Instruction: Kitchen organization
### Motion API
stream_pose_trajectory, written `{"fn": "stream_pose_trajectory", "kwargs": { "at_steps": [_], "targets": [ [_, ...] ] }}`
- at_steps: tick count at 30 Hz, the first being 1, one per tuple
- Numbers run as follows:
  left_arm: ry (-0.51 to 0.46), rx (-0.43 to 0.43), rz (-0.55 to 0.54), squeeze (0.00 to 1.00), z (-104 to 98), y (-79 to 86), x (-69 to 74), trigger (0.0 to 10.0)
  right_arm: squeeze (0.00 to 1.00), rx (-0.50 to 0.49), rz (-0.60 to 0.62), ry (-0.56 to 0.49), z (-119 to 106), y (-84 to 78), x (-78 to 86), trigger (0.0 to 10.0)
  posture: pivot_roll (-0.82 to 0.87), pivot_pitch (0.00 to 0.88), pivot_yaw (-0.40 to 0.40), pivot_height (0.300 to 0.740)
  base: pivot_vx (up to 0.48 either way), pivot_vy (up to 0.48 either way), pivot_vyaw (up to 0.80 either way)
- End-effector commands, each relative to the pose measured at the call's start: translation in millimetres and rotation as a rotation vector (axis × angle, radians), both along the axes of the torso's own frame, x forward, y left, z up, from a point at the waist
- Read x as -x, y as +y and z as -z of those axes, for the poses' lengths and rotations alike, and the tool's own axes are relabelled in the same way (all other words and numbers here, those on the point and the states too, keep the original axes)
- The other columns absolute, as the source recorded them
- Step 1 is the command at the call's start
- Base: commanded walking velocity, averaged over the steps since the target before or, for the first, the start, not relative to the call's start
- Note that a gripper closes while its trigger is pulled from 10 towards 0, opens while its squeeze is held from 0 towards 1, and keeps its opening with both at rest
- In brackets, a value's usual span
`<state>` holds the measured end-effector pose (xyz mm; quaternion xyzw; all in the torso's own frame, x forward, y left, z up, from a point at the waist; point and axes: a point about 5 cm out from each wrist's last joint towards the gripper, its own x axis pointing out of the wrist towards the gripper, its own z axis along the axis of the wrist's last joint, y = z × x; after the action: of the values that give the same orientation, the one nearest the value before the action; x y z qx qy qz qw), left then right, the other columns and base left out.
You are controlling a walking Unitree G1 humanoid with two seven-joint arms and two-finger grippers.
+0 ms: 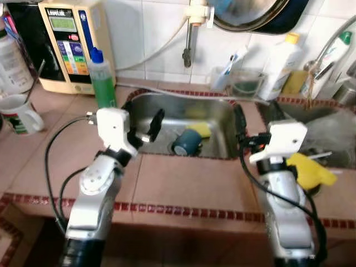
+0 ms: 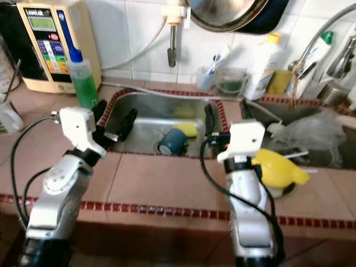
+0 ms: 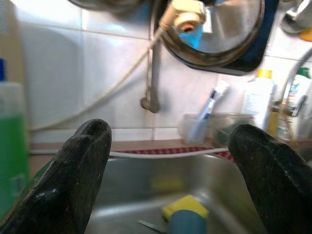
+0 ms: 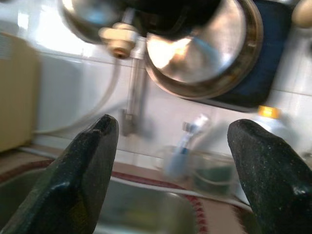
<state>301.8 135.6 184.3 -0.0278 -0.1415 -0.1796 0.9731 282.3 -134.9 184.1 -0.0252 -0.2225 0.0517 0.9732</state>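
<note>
A dark teal cup point(image 1: 185, 142) lies on its side in the steel sink point(image 1: 167, 105), next to a yellow sponge point(image 1: 201, 129). My left gripper point(image 1: 143, 129) hovers open over the sink's near left rim, with nothing between its fingers. In the left wrist view the cup point(image 3: 187, 224) and sponge point(image 3: 183, 204) lie ahead of and below the fingers point(image 3: 73, 180). At the sink's near right corner my right gripper point(image 1: 251, 119) is open and empty, pointing toward the back wall. A yellow plastic piece point(image 1: 311, 171) lies on the counter just right of the right wrist.
A green soap bottle point(image 1: 103, 83) and a beige water machine point(image 1: 69, 44) stand at the back left, near a white mug point(image 1: 19, 114). The tap point(image 1: 190, 39) hangs over the sink. A white bottle point(image 1: 281, 67) and a brush holder point(image 1: 233, 78) line the back ledge. A second basin point(image 1: 328, 133) is on the right.
</note>
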Motion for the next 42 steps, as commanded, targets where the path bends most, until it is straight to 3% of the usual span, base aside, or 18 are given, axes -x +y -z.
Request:
{"fn": "stream_pose_trajectory", "kwargs": {
  "at_steps": [1,18,25,29,36,42],
  "targets": [
    [-0.018,0.010,0.013,0.00,-6.0,-4.9,0.3,10.0,0.00,0.004,0.010,-0.024,-6.5,-4.9,1.8,10.0,0.06,0.000,-0.037,0.740,0.000,-0.480,0.00],
    [-0.014,0.005,0.032,0.00,-6.9,-7.7,1.1,10.0,0.00,0.010,-0.009,-0.011,-5.5,-1.8,3.7,10.0,0.06,0.000,-0.040,0.740,0.000,-0.476,0.00],
    [0.011,-0.001,0.028,0.00,-5.5,-8.5,0.2,10.0,0.00,0.010,-0.015,-0.007,-5.2,-0.9,4.3,10.0,0.06,0.000,-0.038,0.740,0.000,-0.080,0.00],
    [0.078,-0.060,0.045,0.00,0.1,-11.7,-1.4,10.0,0.00,0.014,-0.017,0.000,-3.8,-1.4,5.3,10.0,0.06,0.000,-0.035,0.740,0.000,0.000,0.00],
    [0.082,-0.165,0.101,0.00,0.3,-21.2,5.6,10.0,0.00,0.023,-0.011,0.017,0.3,-3.3,8.0,10.0,0.06,0.000,-0.028,0.740,0.000,0.000,0.00],
    [0.081,-0.204,0.141,0.00,2.3,-25.8,10.8,10.0,0.00,0.025,-0.007,0.027,2.1,-4.0,9.5,10.0,0.06,0.000,-0.025,0.740,0.000,0.000,0.00]
  ]
}}
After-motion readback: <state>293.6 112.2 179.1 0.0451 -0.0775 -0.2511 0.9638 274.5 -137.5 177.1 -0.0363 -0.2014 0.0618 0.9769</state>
